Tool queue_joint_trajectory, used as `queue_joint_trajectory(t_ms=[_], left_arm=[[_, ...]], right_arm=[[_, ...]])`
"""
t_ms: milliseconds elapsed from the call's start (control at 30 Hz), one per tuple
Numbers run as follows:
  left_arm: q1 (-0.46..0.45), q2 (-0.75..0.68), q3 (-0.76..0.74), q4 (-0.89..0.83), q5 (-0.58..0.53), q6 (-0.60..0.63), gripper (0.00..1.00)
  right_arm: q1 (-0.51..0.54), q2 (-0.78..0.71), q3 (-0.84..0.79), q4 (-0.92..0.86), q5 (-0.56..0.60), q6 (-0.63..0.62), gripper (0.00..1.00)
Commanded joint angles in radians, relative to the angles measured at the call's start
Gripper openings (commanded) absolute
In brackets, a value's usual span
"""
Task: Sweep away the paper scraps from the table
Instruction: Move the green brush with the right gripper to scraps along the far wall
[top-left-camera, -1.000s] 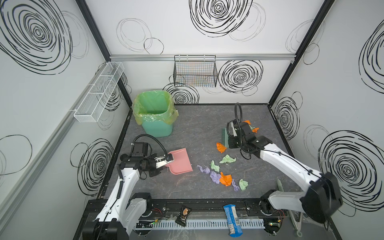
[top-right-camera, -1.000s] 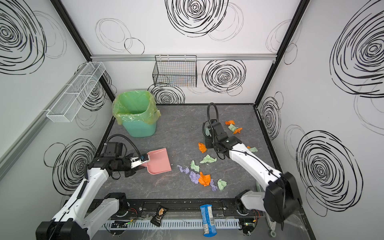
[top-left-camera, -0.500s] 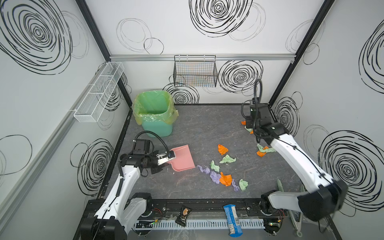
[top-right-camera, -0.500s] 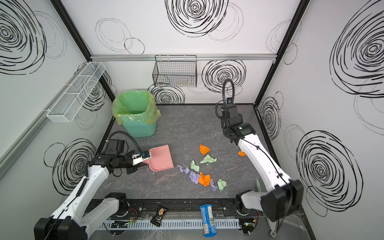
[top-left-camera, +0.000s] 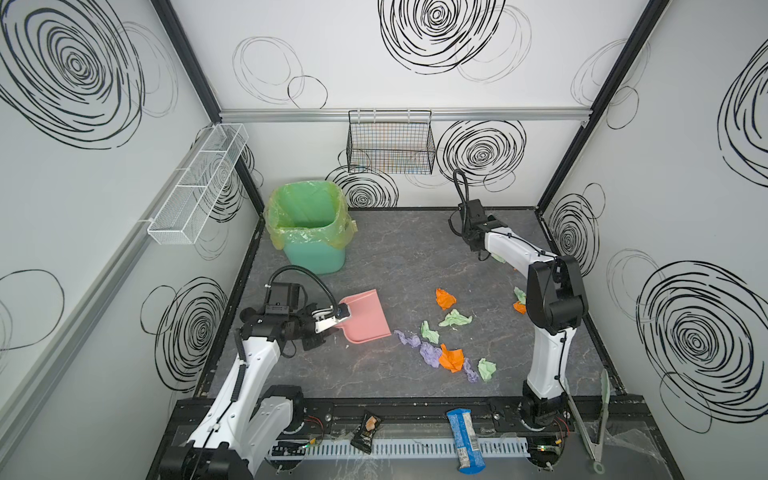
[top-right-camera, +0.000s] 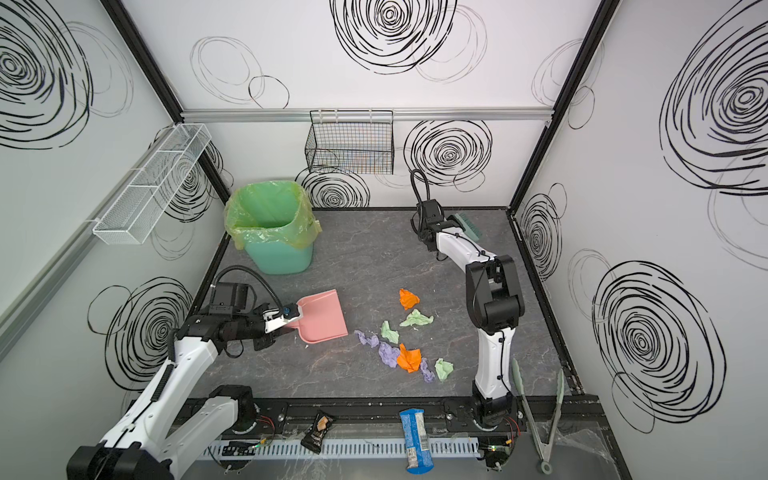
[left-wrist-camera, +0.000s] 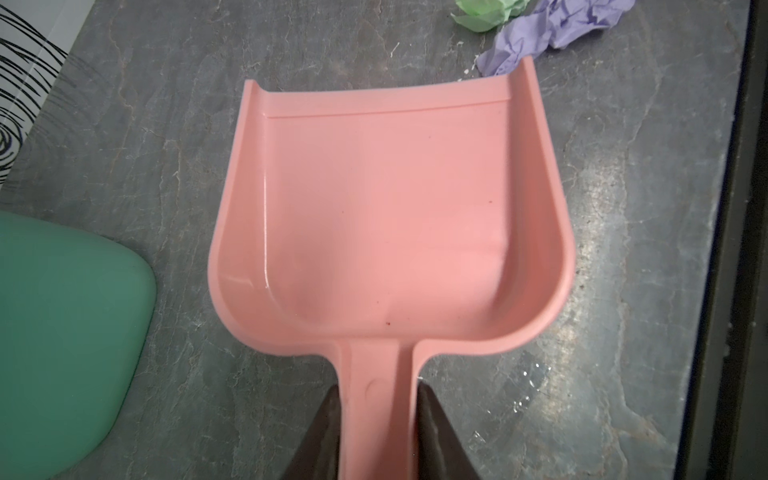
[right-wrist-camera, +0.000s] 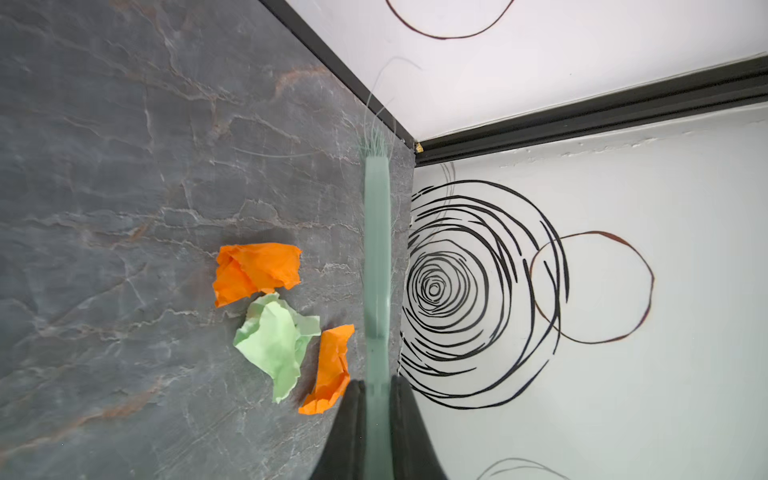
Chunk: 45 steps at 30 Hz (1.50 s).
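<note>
The left tool (left-wrist-camera: 377, 401) clamped an empty dustpan (left-wrist-camera: 390, 216), the right tool (right-wrist-camera: 376, 395) the brush (right-wrist-camera: 376, 249), paper scraps (top-left-camera: 452, 359) littering the bench (top-left-camera: 395, 249) unswept.

Crumpled orange, green, lavender paper scraps (top-left-camera: 452, 358) scattered across dark grey table (top-left-camera: 399, 257).

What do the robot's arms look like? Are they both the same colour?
Yes! The left arm and right arm are smooth white tubes with chunky black joints. A thick black cable loops above each wrist, next to a boxy black camera. The left tool and right tool have dark, wedge-shaped fingers.
</note>
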<state>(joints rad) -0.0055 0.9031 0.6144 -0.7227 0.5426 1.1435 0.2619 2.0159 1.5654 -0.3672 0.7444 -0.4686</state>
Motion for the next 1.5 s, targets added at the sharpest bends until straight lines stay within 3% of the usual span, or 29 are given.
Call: queue_joint_trajectory(t_ms=[0, 200, 400, 533, 733, 933, 1033, 1167, 1333, 1467], left_arm=[[0.007, 0.006, -0.017, 0.035, 0.038, 0.011, 0.0], [0.013, 0.038, -0.006, 0.043, 0.049, 0.024, 0.0], [0.018, 0.042, 0.007, 0.044, 0.056, 0.028, 0.0], [0.018, 0.047, -0.002, 0.045, 0.049, 0.034, 0.0], [0.026, 0.063, -0.011, 0.058, 0.046, 0.039, 0.0], [0.025, 0.096, -0.01, 0.065, 0.061, 0.036, 0.0], [0.026, 0.096, -0.011, 0.066, 0.069, 0.032, 0.0], [0.025, 0.085, -0.019, 0.077, 0.084, 0.016, 0.0], [0.027, 0.051, -0.026, 0.065, 0.092, 0.013, 0.0], [0.033, 0.03, -0.036, 0.062, 0.085, 0.029, 0.0]], right_arm=[[0.01, -0.007, -0.06, 0.009, 0.014, -0.059, 0.0], [0.062, -0.002, -0.166, 0.003, -0.04, -0.058, 0.0], [0.153, -0.016, -0.257, -0.087, -0.032, 0.033, 0.0], [0.251, -0.088, -0.364, -0.17, -0.034, 0.117, 0.0], [0.49, -0.233, -0.487, -0.352, -0.047, 0.309, 0.0], [0.589, -0.379, -0.377, -0.573, 0.083, 0.482, 0.0], [0.551, -0.433, -0.308, -0.607, 0.163, 0.461, 0.0], [0.351, -0.444, -0.262, -0.49, 0.202, 0.33, 0.0], [0.033, -0.388, -0.283, -0.246, 0.087, 0.189, 0.0], [-0.1, -0.295, -0.249, -0.188, 0.056, 0.189, 0.0]])
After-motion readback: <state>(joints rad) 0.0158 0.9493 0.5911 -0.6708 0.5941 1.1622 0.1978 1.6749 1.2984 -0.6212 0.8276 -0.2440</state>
